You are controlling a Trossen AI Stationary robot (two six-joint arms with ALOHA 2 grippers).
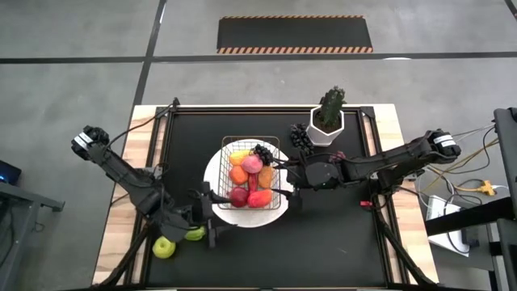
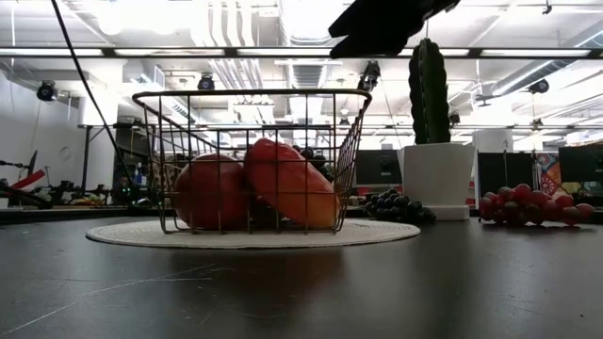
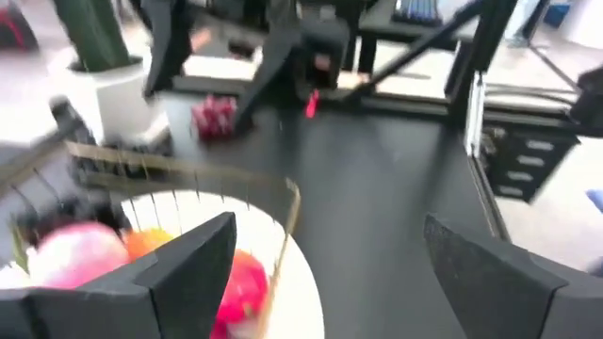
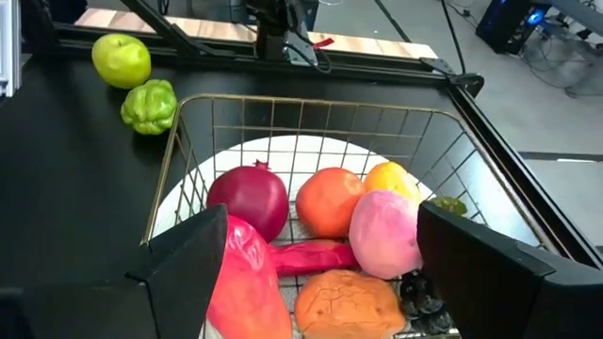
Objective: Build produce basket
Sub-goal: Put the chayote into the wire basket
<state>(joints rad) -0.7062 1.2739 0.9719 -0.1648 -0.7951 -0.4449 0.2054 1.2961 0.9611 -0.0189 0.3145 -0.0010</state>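
basket point(image 1: 253, 174): gold wire mesh, on white plate point(image 1: 216, 171) mid-desk, holding red, orange, pink fruit and dark grapes | my right gripper point(image 1: 292, 179): fingers apart, empty, at basket's right rim | my left gripper point(image 1: 208, 217): fingers apart, empty, at plate's near-left edge | green apple point(image 1: 164, 247), pepper point(image 1: 194, 234): on desk beside left gripper
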